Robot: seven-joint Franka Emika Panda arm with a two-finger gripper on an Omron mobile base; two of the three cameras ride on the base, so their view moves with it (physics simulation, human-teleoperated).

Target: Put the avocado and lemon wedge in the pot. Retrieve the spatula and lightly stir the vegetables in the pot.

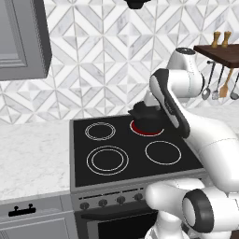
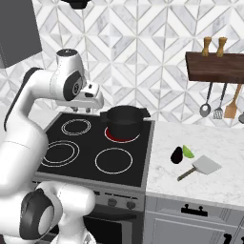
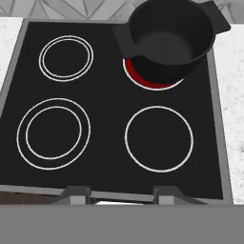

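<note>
Nearest me, the stove's front panel carries a row of small round knobs (image 1: 111, 201) above a dark oven door. Behind it lies the flat, glossy black cooktop (image 3: 105, 100), marked with 4 thin white burner rings. 3 rings are bare; the back right one (image 3: 150, 82) glows red.

The pot (image 2: 124, 121) sits on that glowing ring, a squat round black pot with a matte wall and 2 small flat handles sticking out at the sides. In the hand view its inside looks dark and smooth.

To the right of the stove, the speckled white stone counter (image 2: 209, 183) holds the rest. The spatula (image 2: 200, 167) lies flat there, a pale grey square blade on a thin darker handle that points toward the counter's front edge. Just left of the blade sits a dark, rounded, egg-like lump (image 2: 177, 154), and touching its far side is the lemon wedge, a small bright-green sliver. All 3 are well apart from the pot.

The claw (image 2: 82, 110) hangs over the back left of the cooktop, beside the pot, with its 2 short dark fingers pointing down, slightly apart and gripping nothing.

Farther back, the wall is tiled in grey and white marbled triangles. A dark wooden shelf (image 2: 214, 66) bears 2 turned wooden shakers (image 2: 214, 46), with steel ladles (image 2: 206, 107) and an orange-brown wooden utensil (image 2: 232, 108) hanging beneath.
</note>
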